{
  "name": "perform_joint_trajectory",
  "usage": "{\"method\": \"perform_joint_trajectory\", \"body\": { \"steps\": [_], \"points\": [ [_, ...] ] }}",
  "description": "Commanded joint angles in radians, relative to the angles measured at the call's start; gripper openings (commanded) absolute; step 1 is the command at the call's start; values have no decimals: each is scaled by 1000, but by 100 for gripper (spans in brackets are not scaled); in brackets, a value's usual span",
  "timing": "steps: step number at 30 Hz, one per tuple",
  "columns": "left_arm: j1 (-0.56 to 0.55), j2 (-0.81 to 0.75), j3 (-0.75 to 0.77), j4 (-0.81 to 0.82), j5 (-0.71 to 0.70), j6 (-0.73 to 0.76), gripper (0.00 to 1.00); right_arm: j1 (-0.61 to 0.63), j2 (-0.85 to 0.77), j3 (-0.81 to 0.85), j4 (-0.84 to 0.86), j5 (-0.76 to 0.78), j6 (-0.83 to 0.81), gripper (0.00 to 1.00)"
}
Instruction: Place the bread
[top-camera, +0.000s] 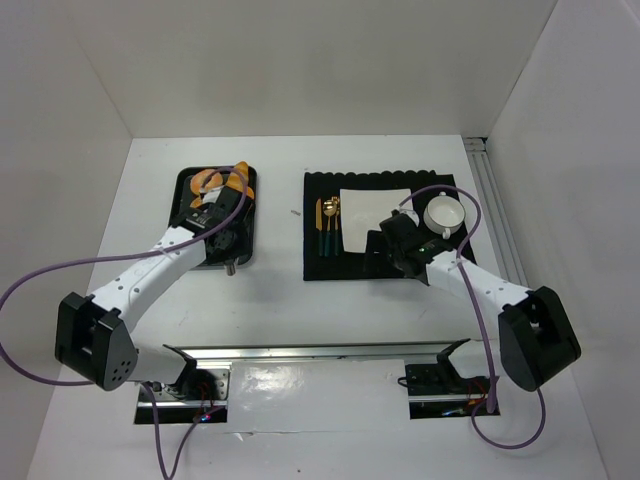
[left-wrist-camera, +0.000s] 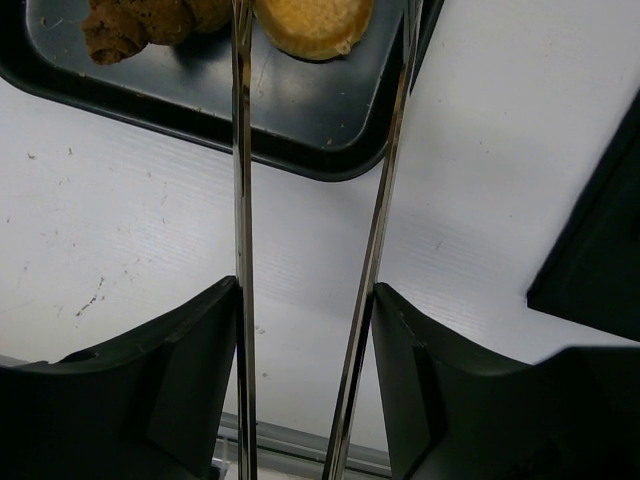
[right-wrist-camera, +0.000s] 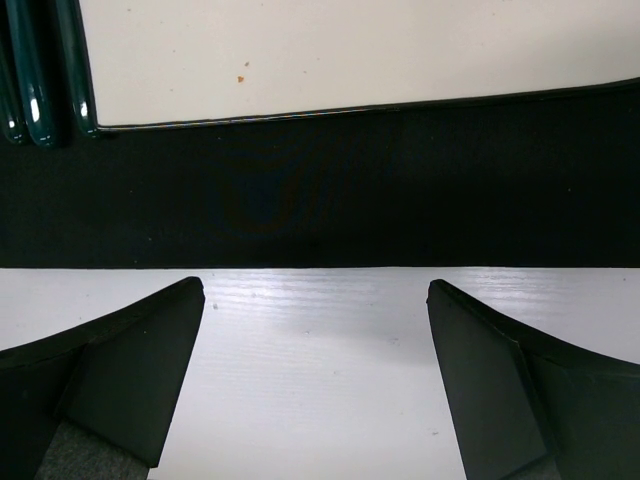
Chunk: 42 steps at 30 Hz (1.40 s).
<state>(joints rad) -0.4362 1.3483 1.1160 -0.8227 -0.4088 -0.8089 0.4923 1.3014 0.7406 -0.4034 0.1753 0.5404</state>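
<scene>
The bread (left-wrist-camera: 310, 20), a smooth golden-brown bun, lies on the black tray (left-wrist-camera: 310, 135) at the top edge of the left wrist view. My left gripper (left-wrist-camera: 305, 290) is part open, holding a pair of metal tongs (left-wrist-camera: 242, 200). The two tong arms reach toward the tray and pass either side of the bun; their tips are out of frame. In the top view the left gripper (top-camera: 225, 232) is over the tray (top-camera: 250, 245). My right gripper (right-wrist-camera: 315, 290) is open and empty, low over the table at the front edge of the black mat (right-wrist-camera: 320, 190).
A lumpy dark-brown pastry (left-wrist-camera: 125, 25) lies left of the bun, and orange pastries (top-camera: 212, 182) sit at the tray's far end. The mat (top-camera: 325, 265) holds a white plate (top-camera: 375, 212), a white cup (top-camera: 444, 215) and gold cutlery with green handles (top-camera: 328, 225).
</scene>
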Motion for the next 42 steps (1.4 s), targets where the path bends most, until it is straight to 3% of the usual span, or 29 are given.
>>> {"method": "perform_joint_trajectory", "body": {
  "steps": [1,16,21,26,33,39,42],
  "points": [
    [-18,15,10,19,7,19,66,11,12,42,31,13,-3,100],
    [-64,31,41,-19,-61,-10,67,20,12,42,40,13,-3,100],
    [-6,43,2,25,2,8,67,20,12,31,40,13,6,100],
    [7,31,-7,37,15,19,57,20,12,22,40,13,6,100],
    [7,-26,50,14,-8,48,29,20,21,31,40,13,6,100],
    [-24,-80,206,-24,17,135,23,20,-11,52,-11,59,6,100],
    [-88,-74,272,29,88,169,23,29,-83,85,-90,165,29,100]
  ]
}}
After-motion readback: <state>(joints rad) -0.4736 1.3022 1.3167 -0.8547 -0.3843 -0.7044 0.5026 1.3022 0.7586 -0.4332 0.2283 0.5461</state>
